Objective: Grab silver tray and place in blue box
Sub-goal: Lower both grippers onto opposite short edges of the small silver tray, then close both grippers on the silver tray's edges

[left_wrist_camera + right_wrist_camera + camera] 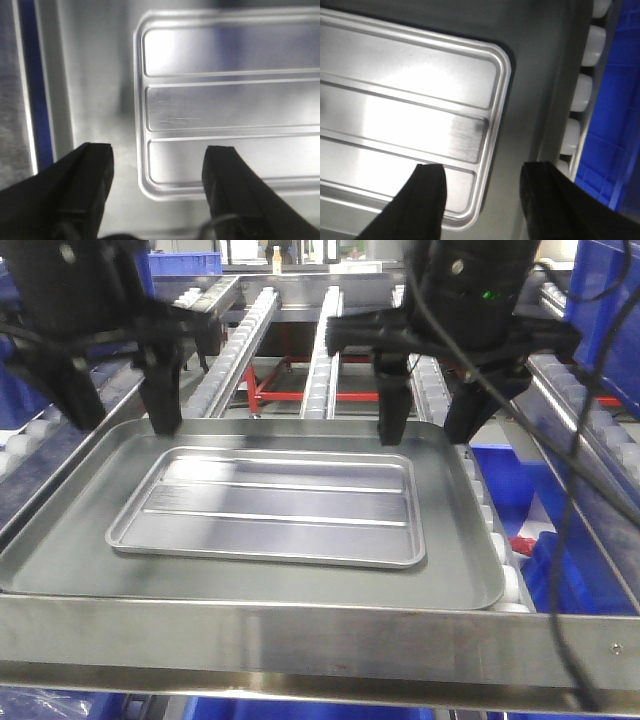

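Silver tray (265, 505) lies flat inside the bigger grey tray (460, 540). Left gripper (159, 152) and right gripper (484, 170) are both spread wide and empty, each straddling one short rim.

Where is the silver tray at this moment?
In the front view the silver tray lies flat inside the grey tray, near its middle, with the left gripper over its left end and the right gripper over its right end.
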